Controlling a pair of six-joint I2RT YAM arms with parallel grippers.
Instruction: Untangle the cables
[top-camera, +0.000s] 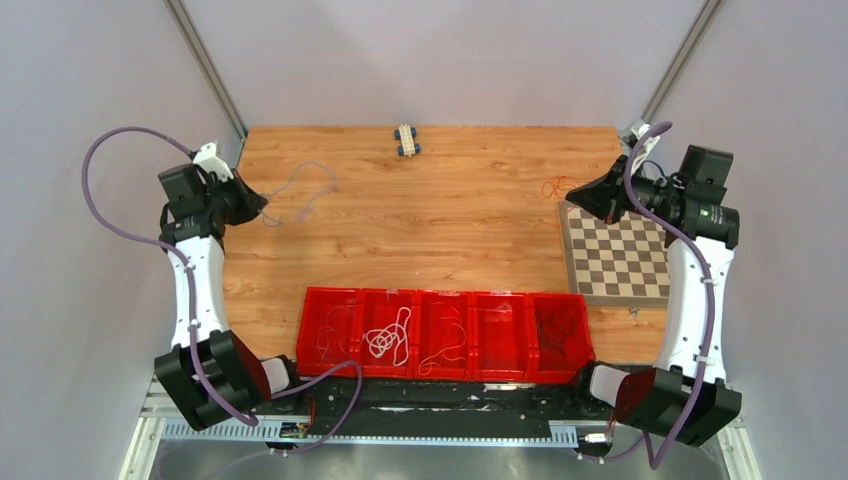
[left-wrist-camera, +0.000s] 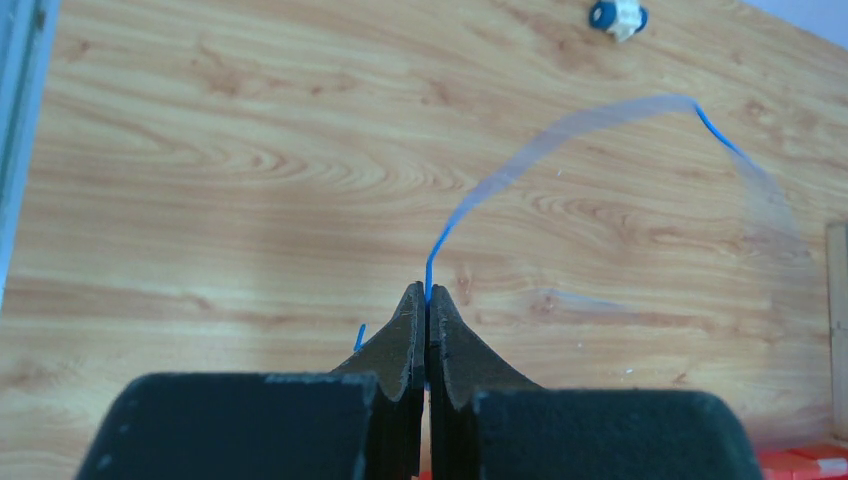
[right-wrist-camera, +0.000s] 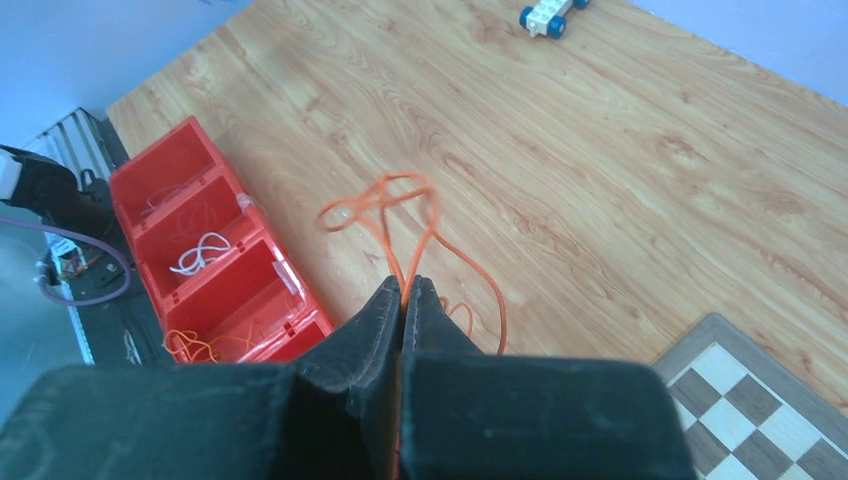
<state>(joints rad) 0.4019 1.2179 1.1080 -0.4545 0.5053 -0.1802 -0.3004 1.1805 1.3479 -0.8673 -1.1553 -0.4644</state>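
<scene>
Wooden table (top-camera: 450, 220) under pale grey walls, with metal struts running up at both far corners. The row of red bins (top-camera: 440, 294) sits along the near edge and is our marker.

Past the bins' left end and off toward the left wall, the left gripper (left-wrist-camera: 427, 292) has its jaws pressed together on the blue cable (left-wrist-camera: 436, 250). That cable leaves the fingertips pointing up. It bends over into a long arc toward the right, its long axis running roughly parallel to the bin row. Most of the arc is a blurred smear, with only short stretches sharp.

Past the bins' right end, the right gripper (right-wrist-camera: 403, 285) is pinched tight on the orange cable (right-wrist-camera: 497, 300). The cable fans out ahead of the tips in loose loops, one loop farther from the bins and a strand curling back beside the jaws. It has no single straight axis.

The checkerboard (top-camera: 615, 255) lies just beyond the bins' right end, under that right arm. The toy car (top-camera: 406, 139) is straight out from the bins' middle, at the far edge.

Inside the bins, a white cable (top-camera: 388, 335) is coiled in the second compartment from the left. Thin cables lie in the other compartments too, too fine to name for sure.
</scene>
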